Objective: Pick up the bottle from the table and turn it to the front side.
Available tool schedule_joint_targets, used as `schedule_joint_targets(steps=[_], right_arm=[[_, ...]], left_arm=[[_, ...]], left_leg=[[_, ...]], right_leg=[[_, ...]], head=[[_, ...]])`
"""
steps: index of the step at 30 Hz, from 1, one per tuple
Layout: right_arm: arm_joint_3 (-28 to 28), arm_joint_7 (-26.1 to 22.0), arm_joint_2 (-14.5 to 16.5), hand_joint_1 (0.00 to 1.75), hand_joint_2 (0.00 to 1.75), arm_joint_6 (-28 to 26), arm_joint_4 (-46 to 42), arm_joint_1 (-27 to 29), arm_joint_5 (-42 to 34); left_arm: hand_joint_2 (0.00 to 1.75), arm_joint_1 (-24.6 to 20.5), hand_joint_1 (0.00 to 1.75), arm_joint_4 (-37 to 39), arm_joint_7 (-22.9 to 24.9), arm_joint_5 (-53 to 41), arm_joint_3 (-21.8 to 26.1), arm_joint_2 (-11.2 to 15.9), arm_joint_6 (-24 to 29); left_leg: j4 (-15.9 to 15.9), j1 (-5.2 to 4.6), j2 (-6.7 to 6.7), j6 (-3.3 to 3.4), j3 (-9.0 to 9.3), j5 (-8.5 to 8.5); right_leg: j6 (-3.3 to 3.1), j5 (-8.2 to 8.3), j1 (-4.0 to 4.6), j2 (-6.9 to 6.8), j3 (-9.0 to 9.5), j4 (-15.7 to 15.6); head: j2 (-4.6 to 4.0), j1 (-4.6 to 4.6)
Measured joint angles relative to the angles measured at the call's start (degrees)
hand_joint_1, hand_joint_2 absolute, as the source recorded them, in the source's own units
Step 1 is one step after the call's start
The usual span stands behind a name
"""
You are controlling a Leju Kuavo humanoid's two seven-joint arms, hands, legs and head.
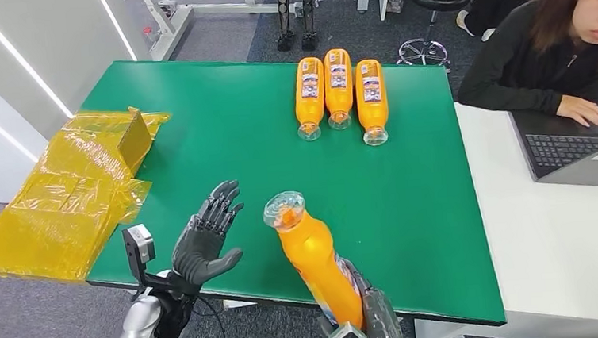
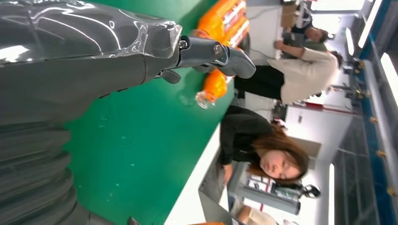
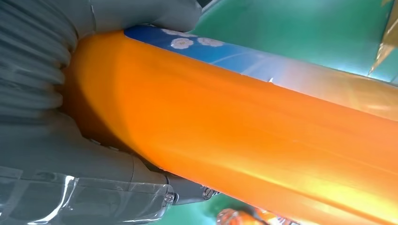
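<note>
Left hand (image 1: 208,237) sits over the near-left table edge, palm up, fingers spread wide, holding nothing. Keep it open for the handover.

Bottle (image 1: 311,255) is off the green table (image 1: 196,112), raised in the right hand (image 1: 373,313) near the front edge, tilted with the clear end pointing up and away. Right hand's fingers are wrapped round the lower body; the right wrist view shows grey thumb and fingers clamped on the orange wall, blue flowered label edge (image 3: 187,40) just past the thumb.

Step in hand, as I read it: bring the bottle and the open left hand together for a handover. From the head view it's plain orange now, so label seems turned away. Keep the grip firm, smooth plastic looks slippery. Keep it over the table in case it drops.

Looks: orange liquid, translucent, smooth skin, glossy highlights.

Further right, three matching bottles (image 1: 338,87) lie side by side at the far edge, labels up, well apart from the held one. Person at a laptop (image 1: 573,154) beside the table.
</note>
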Motion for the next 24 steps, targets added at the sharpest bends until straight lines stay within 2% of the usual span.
schedule_joint_targets(steps=[10, 24], right_arm=[[1.51, -2.62, 0.02, 1.75, 1.75, -2.68, 4.06, -1.03, -4.31], [3.72, -5.25, 2.93, 1.75, 1.75, 1.71, 8.77, -5.69, -4.75]], left_arm=[[1.75, -5.78, 0.0, 1.44, 0.81, 6.51, -6.29, 3.62, -1.38], [1.75, -6.01, 0.0, 0.54, 2.11, 9.76, -12.55, 5.11, 0.51]], left_leg=[[0.0, 0.0, 0.02, 0.0, -0.01, 0.01], [0.0, 0.0, 0.01, 0.0, 0.0, 0.02]], right_leg=[[-0.02, 0.02, 0.0, 0.01, 0.01, 0.02], [-0.02, 0.02, 0.0, 0.02, 0.01, 0.03]], head=[[0.0, 0.0], [0.0, 0.02]])
